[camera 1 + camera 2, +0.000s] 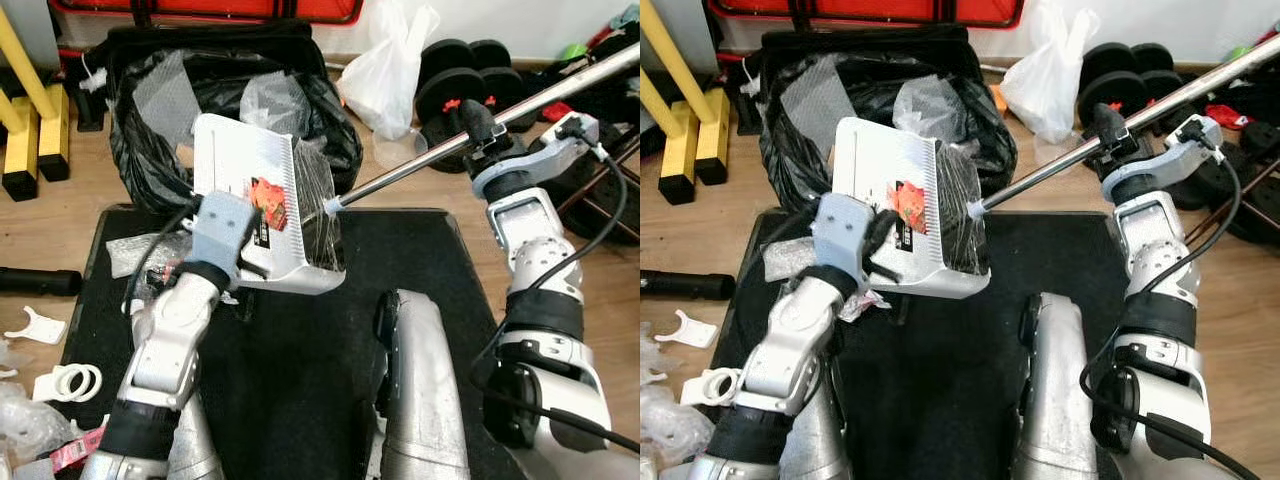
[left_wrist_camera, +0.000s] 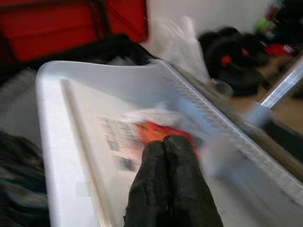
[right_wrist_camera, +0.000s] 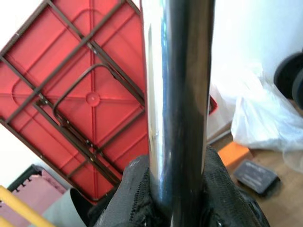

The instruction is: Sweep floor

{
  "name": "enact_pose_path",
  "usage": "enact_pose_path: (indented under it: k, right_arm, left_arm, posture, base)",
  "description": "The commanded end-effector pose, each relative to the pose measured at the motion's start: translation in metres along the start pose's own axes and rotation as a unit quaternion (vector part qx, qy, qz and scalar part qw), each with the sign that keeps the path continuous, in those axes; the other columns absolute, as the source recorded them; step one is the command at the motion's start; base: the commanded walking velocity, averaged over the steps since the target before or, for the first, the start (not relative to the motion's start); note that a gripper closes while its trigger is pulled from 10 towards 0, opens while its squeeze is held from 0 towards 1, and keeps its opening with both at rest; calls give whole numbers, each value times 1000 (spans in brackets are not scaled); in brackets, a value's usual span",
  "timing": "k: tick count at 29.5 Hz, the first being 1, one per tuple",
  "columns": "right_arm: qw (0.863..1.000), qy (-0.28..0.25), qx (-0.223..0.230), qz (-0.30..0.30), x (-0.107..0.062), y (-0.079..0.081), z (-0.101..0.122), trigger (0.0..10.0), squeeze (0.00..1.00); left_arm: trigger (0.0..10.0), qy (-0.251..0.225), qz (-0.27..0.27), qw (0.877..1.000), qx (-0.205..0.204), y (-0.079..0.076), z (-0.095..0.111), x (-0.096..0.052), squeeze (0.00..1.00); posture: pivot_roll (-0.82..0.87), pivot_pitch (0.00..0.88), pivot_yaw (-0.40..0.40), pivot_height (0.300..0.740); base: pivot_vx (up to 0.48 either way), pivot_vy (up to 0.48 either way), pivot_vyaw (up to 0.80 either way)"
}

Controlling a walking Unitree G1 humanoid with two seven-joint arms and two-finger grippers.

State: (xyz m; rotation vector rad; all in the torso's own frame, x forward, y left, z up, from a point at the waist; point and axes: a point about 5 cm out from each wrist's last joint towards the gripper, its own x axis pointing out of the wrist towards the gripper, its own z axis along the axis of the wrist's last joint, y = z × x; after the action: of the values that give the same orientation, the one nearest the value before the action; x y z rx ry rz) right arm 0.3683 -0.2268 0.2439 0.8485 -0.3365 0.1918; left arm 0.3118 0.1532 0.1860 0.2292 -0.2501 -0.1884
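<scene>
A: Left eye view first. Where is the dustpan?

B: The white dustpan [image 1: 262,215] is raised and tipped at the near rim of the black rubbish bag [image 1: 160,150], with clear film and a red scrap lying in it. The left claw [image 2: 165,184] has its fingers pressed together on the pan.

A: And the other arm?

B: The right claw [image 3: 175,189] is clamped round the broom's metal pole [image 1: 480,125]. The pole's lower end meets the pan on its right side.

A: How should the tipping go?

B: I judge the pan needs its open lip brought right over the bag's mouth before tilting further, or the film could slide onto the black mat [image 1: 420,260] just in front of the bag. The pole can nudge the film off.

A: The room?

B: Wooden floor around the mat, with white plastic bits [image 1: 60,375] well to the near-left of the bag. Beyond the bag are dumbbells [image 1: 465,75], a white carrier bag [image 1: 390,65] and a red folded table [image 3: 90,99] against the wall.
</scene>
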Motion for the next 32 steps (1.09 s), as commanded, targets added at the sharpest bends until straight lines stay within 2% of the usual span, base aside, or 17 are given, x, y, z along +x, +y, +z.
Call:
enact_pose_path:
  k: [1, 7, 10, 13, 26, 32]
  right_arm:
    - [998, -47, 3, 31, 3, 13, 27, 10000, 0]
    - [999, -43, -10, 29, 0, 12, 29, 10000, 0]
    - [999, -41, -20, 23, -5, 8, 31, 10000, 0]
    - [999, -40, -23, 21, -6, 7, 31, 10000, 0]
    - [998, -36, -43, 6, -15, -2, 36, 10000, 0]
    - [998, -34, -49, -2, -21, -5, 35, 10000, 0]
  left_arm:
    - [10000, -3, 38, 999, -9, 16, 3, 1, 0]
    - [10000, -10, 58, 998, 2, 28, 6, 2, 0]
    - [10000, -7, 80, 997, 11, 42, 5, -1, 0]
    - [10000, -6, 89, 996, 17, 48, 4, -1, 0]
    - [10000, 4, 109, 994, 17, 60, -2, -6, 0]
    - [10000, 12, 106, 994, -6, 54, -7, -7, 0]
  posture:
    - [-138, 121, -159, 422]
    - [-137, 114, -159, 437]
    - [-139, 106, -160, 452]
    - [-139, 102, -161, 462]
    - [-145, 85, -165, 502]
    - [-154, 79, -164, 527]
  base:
    - [0, 0, 0]
    - [0, 0, 0]
    - [0, 0, 0]
    - [0, 0, 0]
    - [0, 0, 0]
    - [0, 0, 0]
